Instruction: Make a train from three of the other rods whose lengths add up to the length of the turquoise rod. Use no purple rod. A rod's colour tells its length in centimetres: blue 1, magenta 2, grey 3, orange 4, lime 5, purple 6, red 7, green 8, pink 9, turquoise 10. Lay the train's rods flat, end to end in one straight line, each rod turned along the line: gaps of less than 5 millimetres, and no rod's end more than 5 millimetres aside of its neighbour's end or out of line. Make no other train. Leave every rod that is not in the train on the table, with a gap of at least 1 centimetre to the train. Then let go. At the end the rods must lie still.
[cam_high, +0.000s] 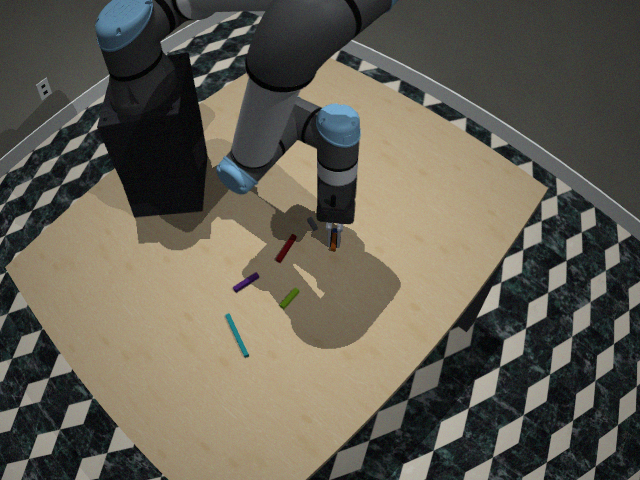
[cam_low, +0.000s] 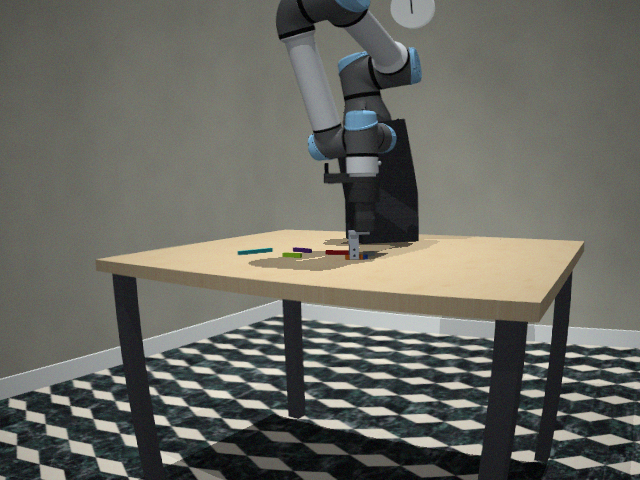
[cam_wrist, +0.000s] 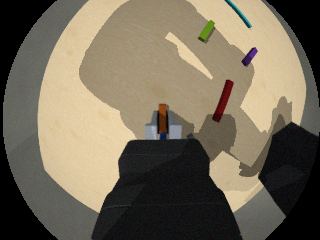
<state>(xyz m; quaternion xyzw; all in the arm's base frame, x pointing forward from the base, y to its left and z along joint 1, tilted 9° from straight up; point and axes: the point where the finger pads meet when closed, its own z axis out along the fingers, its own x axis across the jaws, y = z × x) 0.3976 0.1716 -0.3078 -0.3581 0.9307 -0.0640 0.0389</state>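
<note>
Gripper (cam_high: 333, 241) is clamped on the orange rod (cam_high: 333, 240), low over mid-desk toward the far edge (grey rod (cam_high: 312, 223) just beside). I'd keep it level and set it down gently.

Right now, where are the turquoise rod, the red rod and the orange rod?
turquoise rod (cam_high: 236, 335), top view, middle of its length.
red rod (cam_high: 285, 248), top view, middle of its upper face.
orange rod (cam_wrist: 162, 114), wrist view, the part showing between the end effector's fingers.
</note>
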